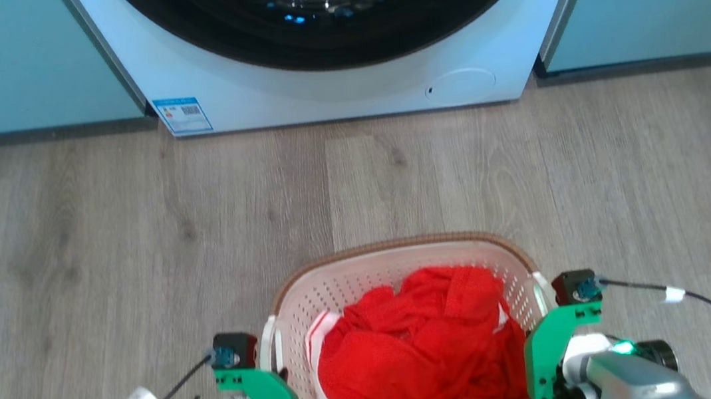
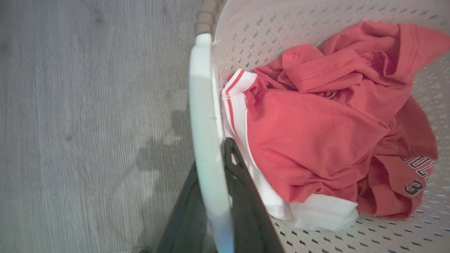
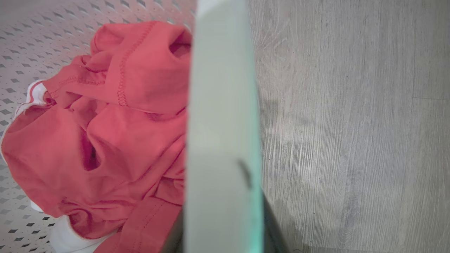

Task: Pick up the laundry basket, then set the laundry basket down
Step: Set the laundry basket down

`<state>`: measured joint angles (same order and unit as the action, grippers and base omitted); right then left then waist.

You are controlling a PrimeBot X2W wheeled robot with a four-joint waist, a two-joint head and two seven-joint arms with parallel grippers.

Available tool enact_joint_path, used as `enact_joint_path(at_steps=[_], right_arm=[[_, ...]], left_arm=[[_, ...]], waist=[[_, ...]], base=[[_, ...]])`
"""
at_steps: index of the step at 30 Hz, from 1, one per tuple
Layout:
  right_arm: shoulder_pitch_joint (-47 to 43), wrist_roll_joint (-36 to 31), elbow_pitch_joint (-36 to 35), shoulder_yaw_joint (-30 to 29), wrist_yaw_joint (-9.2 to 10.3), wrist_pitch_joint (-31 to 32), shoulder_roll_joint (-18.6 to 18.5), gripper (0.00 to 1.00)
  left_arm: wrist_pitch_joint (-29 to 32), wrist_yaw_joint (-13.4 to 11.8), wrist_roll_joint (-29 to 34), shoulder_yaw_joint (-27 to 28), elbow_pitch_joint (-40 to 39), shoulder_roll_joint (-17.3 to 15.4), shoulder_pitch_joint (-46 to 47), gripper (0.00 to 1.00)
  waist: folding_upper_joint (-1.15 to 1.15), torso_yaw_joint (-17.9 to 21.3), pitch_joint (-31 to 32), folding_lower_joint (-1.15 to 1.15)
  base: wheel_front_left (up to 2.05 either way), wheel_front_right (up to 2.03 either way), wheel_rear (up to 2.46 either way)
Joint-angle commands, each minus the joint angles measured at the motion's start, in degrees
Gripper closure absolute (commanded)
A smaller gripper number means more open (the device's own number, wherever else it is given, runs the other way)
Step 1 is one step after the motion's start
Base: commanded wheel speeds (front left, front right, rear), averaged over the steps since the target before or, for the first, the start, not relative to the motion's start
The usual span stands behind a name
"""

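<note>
The laundry basket, white and perforated with a brown rim, sits low in the middle of the head view, in front of me. It holds crumpled red and white clothes. My left gripper is shut on the basket's left white handle, a dark finger on either side of it. My right gripper is shut on the right handle, whose pale band hides most of the fingers. Faint shadows lie on the floor beside both handles. I cannot tell whether the basket touches the floor.
A white front-loading washing machine with a dark round door stands ahead, between teal panels. Grey wood-look floor stretches between it and the basket. Thin black cables trail from both wrists.
</note>
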<state>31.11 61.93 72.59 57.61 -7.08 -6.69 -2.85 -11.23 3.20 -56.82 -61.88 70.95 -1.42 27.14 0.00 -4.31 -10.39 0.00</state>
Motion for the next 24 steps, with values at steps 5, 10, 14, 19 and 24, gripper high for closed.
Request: enact_joint_path(at_steps=[5, 10, 14, 19, 24], right_arm=[[3.6, 0.0, 0.0, 1.4, -0.41, -1.5, 0.0, 1.00], [8.3, -0.1, 0.5, 1.4, -0.41, -2.5, 0.0, 1.00], [12.9, -0.7, 1.0, 1.2, -0.41, -3.4, 0.0, 1.00], [18.0, -1.9, 1.3, 0.3, -0.41, -4.8, 0.0, 1.00], [21.1, -4.2, 1.3, -2.5, -0.41, -5.4, -1.5, 1.00]], left_arm=[[-1.5, -0.3, 0.2, 0.8, 0.4, -1.5, 6.1, 1.00], [-2.4, -0.6, 0.7, 0.8, 0.4, -1.5, 10.8, 1.00], [-3.1, -0.9, 1.2, 1.0, 0.1, -1.5, 15.1, 1.00], [-3.6, -1.5, 2.0, 1.5, -0.6, -1.5, 20.0, 1.00], [-3.7, -2.3, 3.1, 2.6, -2.2, -1.5, 24.3, 1.00]], waist=[[0.00, 0.1, -4.6, 0.00], [0.00, 0.0, -10.7, 0.00], [0.00, -0.2, -16.0, 0.00], [0.00, -0.6, -22.5, 0.00], [0.00, -1.3, -28.0, 0.00]], base=[[0.00, 0.00, 0.00], [0.00, 0.00, 0.00], [0.00, 0.00, 0.00], [0.00, 0.00, 0.00], [0.00, 0.00, 0.00]])
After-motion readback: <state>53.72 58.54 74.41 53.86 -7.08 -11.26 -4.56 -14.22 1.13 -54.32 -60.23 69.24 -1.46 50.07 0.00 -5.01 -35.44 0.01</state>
